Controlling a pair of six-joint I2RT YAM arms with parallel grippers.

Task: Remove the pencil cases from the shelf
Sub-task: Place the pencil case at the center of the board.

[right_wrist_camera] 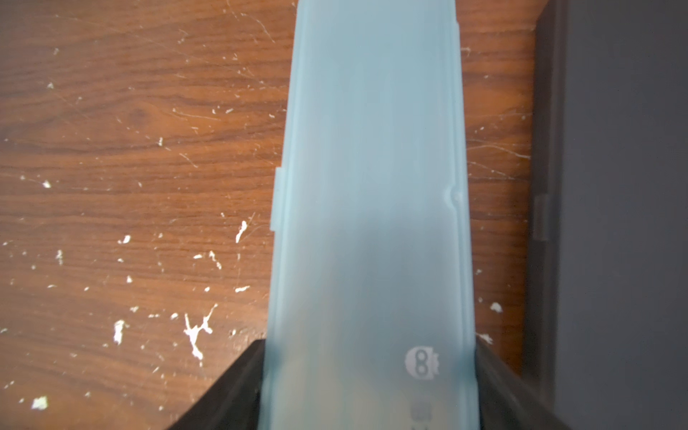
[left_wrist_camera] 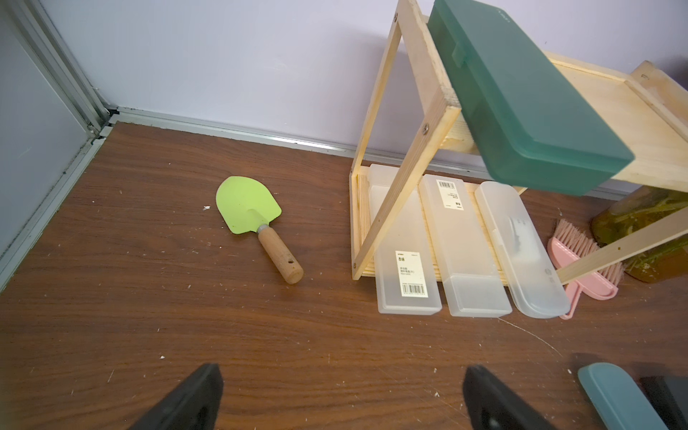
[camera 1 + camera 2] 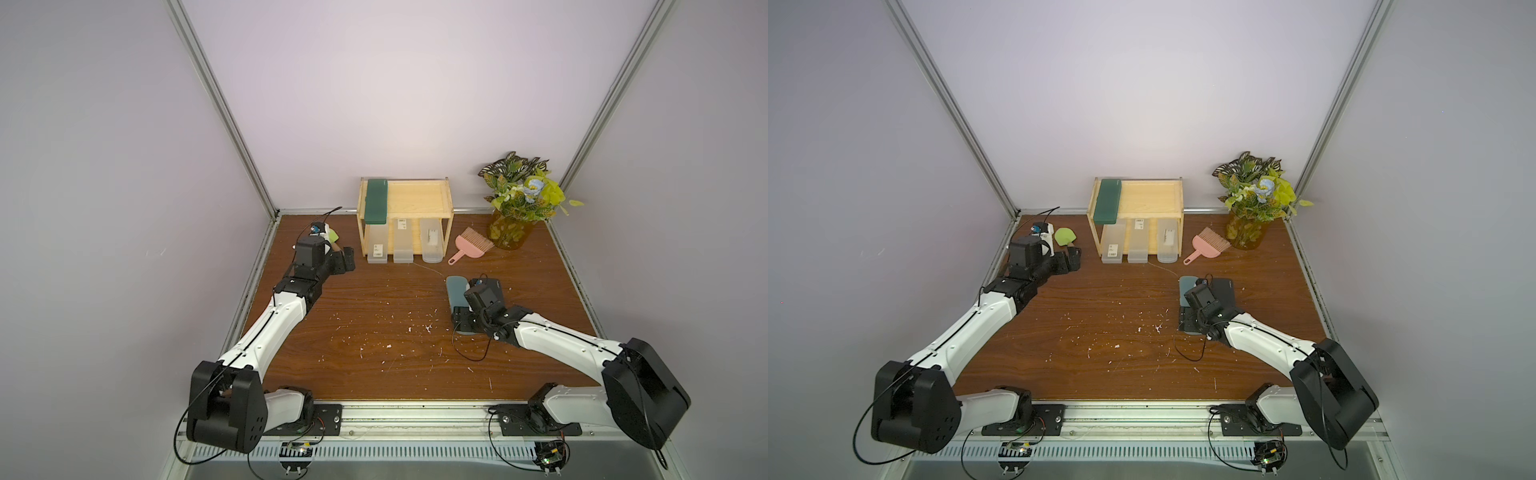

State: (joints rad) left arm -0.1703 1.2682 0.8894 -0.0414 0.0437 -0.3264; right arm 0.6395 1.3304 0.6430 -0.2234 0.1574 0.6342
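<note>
My right gripper (image 1: pixel 368 389) pinches the teal case (image 1: pixel 372 167), 5 o'clock from the shelf (image 3: pixel 419 199). My left gripper (image 2: pixel 342 376) is spread wide. The dark green case (image 3: pixel 376 199) lies on the top tier, 3 frosted cases (image 3: pixel 402 245) below.

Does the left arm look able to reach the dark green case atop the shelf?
Probably yes. The left gripper is open, empty, facing the shelf, with bare table between. The dark green case overhangs the top tier's front edge on that side. The right gripper, shut on the teal case, is clear.
</note>
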